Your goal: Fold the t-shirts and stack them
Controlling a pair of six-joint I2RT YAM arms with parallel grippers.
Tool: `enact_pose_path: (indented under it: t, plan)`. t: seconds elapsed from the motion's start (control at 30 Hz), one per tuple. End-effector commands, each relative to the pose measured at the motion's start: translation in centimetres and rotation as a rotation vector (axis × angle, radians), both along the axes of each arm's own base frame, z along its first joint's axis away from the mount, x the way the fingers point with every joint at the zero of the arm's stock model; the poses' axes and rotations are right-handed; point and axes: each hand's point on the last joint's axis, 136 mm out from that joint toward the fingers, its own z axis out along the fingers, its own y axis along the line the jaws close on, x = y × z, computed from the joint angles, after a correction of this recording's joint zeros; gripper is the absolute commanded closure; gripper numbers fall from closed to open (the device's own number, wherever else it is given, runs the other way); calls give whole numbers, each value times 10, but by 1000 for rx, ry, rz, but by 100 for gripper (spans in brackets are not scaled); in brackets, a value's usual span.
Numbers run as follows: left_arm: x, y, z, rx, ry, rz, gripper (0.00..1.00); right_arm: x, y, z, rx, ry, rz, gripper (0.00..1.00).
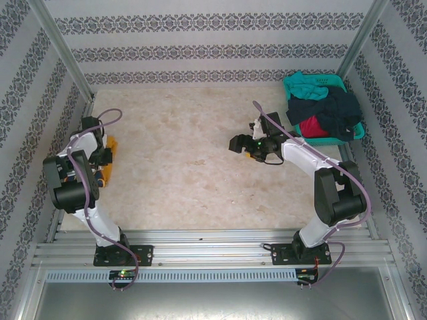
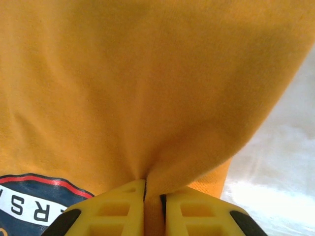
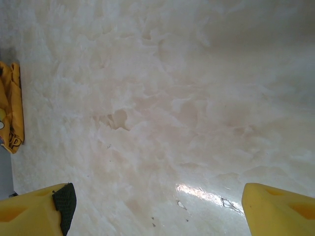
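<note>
An orange-yellow t-shirt with a navy, red-rimmed print hangs bunched in front of my left gripper, which is shut on a fold of it. From above, that shirt sits at the table's left edge beside the left gripper. My right gripper hovers over the bare middle-right of the table, open with nothing between its fingers. Low in the right wrist view, the right gripper faces the tabletop, and the orange-yellow t-shirt shows at the left edge.
A teal mesh basket at the back right holds a teal t-shirt, a dark navy t-shirt and a red t-shirt. The pale marbled tabletop is walled by patterned panels and metal posts.
</note>
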Motion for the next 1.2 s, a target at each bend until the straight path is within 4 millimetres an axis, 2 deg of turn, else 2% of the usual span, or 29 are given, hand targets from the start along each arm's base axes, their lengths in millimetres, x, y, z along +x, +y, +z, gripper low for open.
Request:
enact_pose_path:
  t: [0.0, 0.13, 0.23, 0.37, 0.43, 0.53, 0.7, 0.83, 0.93, 1.1, 1.17]
  plan:
    - [13, 16, 3, 14, -49, 65, 84, -5, 0, 10, -13, -22, 1, 13]
    - [19, 13, 2, -23, -80, 107, 80, -5, -1, 11, -17, -29, -3, 12]
    - [23, 3, 6, -58, -116, 111, 68, -3, -1, 14, -19, -43, -2, 12]
    - [28, -20, 31, -110, -214, 103, 26, 7, -8, 25, -54, -123, -18, 5]
    - [28, -36, 47, -133, -276, 91, 13, 13, -16, 34, -93, -187, -45, 2]
    - [21, -60, 68, -163, -379, 102, 0, 20, -39, 50, -196, -315, -95, 2]
    - [3, -96, 95, -157, -631, 19, 0, 10, -105, 64, -529, -558, -201, 2]
    - [-9, -109, 100, -161, -815, -58, 0, -6, -155, 55, -740, -702, -319, 2]
    - [-10, -113, 93, -153, -900, -92, 0, -11, -188, 39, -775, -749, -453, 2]
    - [7, -118, 80, -176, -982, -141, 0, 2, -207, 15, -807, -773, -445, 2]
    - [15, -118, 74, -169, -1012, -155, 0, 12, -215, 14, -795, -805, -495, 2]
